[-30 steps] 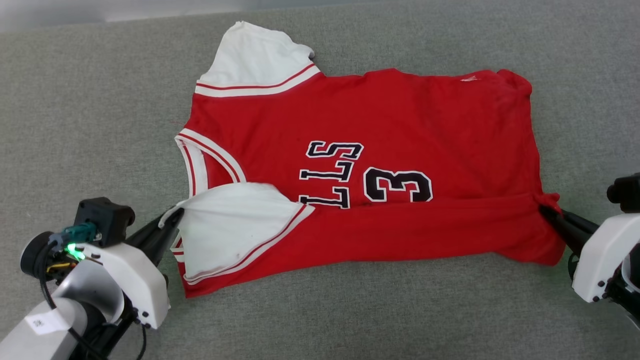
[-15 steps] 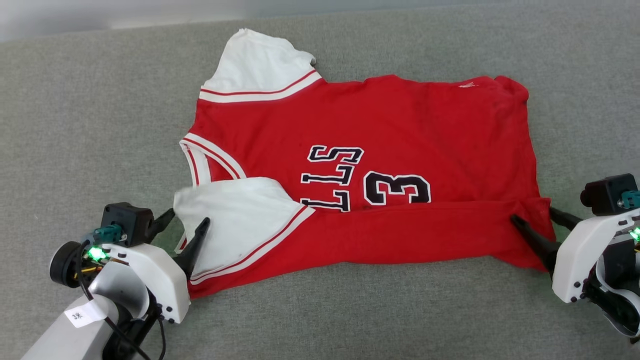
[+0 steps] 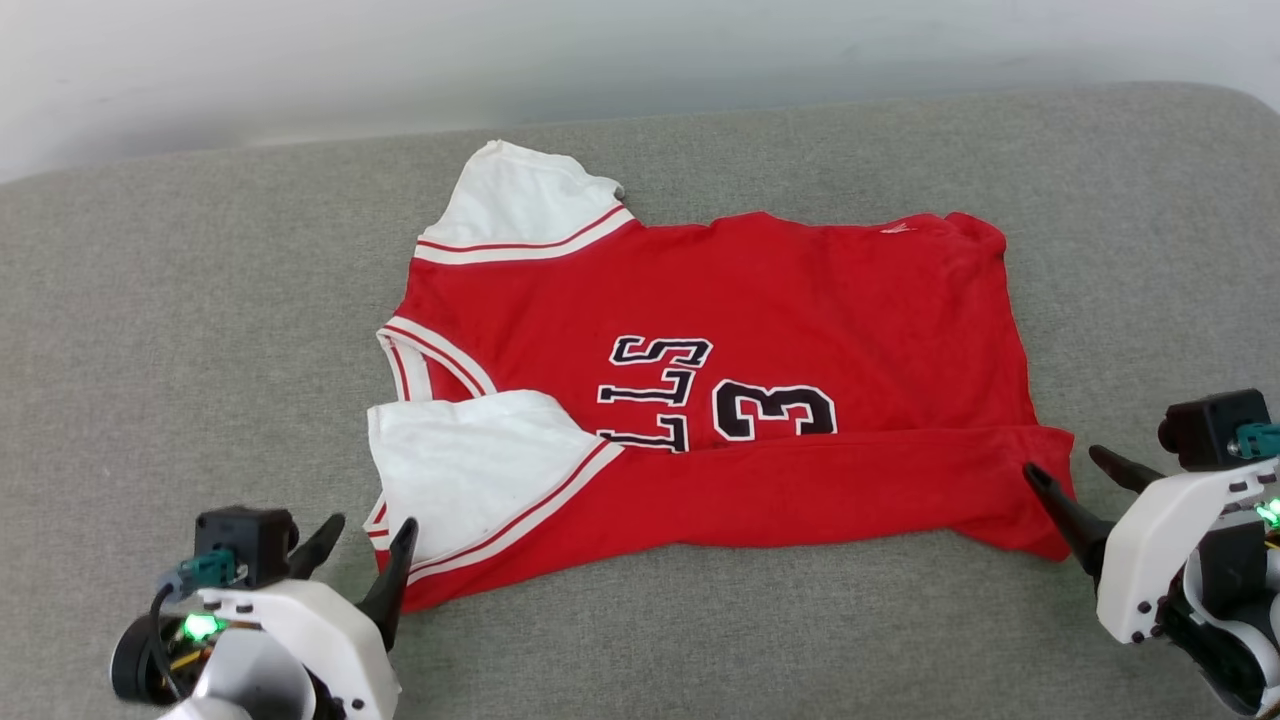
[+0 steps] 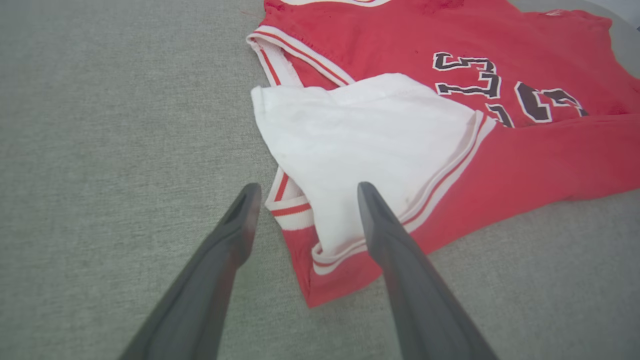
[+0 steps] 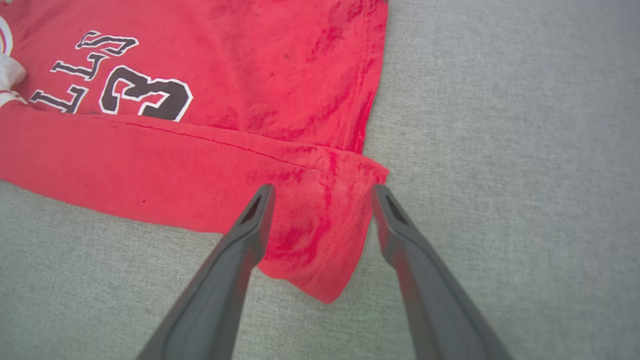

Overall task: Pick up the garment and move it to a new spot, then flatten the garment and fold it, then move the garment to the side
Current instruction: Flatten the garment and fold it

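The garment (image 3: pixel 760 290) lies flat on the grey cushion, a red jersey with black-and-white letters and a number. Its near long edge is folded over toward the middle, and one white sleeve (image 3: pixel 470 460) rests on top at the left. My left gripper (image 3: pixel 365 535) is open at the garment's near left corner, holding nothing; in the left wrist view its fingertips (image 4: pixel 307 187) straddle the sleeve's edge of the garment (image 4: pixel 525 155). My right gripper (image 3: pixel 1062 462) is open at the near right hem corner. In the right wrist view its fingertips (image 5: pixel 324 187) stand either side of that corner of the garment (image 5: pixel 275 75).
The grey fabric surface (image 3: pixel 200 300) reaches well past the garment on the left, right and near sides. Its back edge meets a pale wall (image 3: pixel 400 60). The other white sleeve (image 3: pixel 520 200) sticks out toward the back.
Both grippers went from shut on the garment's near corners to open, letting the folded edge lie. Both have drawn back a little. The head camera has tilted up, shifting the whole picture.
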Motion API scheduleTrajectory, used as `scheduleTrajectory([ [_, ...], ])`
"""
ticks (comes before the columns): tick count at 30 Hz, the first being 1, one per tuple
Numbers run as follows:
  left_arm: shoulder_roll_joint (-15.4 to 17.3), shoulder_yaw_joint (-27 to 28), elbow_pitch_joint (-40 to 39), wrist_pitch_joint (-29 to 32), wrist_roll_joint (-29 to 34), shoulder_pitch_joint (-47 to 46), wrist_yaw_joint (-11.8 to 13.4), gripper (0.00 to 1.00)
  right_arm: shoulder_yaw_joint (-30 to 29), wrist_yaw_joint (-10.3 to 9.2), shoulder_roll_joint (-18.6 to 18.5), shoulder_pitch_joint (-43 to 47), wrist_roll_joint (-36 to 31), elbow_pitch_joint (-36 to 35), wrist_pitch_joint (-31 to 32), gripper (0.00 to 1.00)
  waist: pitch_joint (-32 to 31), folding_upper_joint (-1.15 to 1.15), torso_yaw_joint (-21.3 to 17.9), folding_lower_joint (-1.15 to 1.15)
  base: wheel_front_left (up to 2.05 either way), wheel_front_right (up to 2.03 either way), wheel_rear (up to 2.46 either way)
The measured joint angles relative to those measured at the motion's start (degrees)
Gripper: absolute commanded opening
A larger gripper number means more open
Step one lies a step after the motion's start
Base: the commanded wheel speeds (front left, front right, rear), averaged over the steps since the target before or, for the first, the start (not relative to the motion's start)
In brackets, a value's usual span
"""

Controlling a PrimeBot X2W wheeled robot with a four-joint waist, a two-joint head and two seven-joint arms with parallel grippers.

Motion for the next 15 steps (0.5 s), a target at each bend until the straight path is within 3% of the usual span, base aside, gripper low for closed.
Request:
scheduleTrajectory([
  [8, 0.55, -0.09, -5.16, 3.19, -0.09, 5.92, 6.42, 1.0, -7.67, 0.01, 6.84, 6.14, -4.47, -7.92, 4.77, 1.0, 0.96, 0.0, -0.89, 0.0, 0.0, 0.0, 0.0],
  [15, 1.08, -0.98, -5.11, 5.61, 0.76, 5.94, 8.39, 1.0, -11.0, 0.0, 10.18, 8.87, -6.98, -12.9, 8.29, 1.0, 3.35, 0.0, -1.53, 0.0, 0.0, 0.0, 0.0],
])
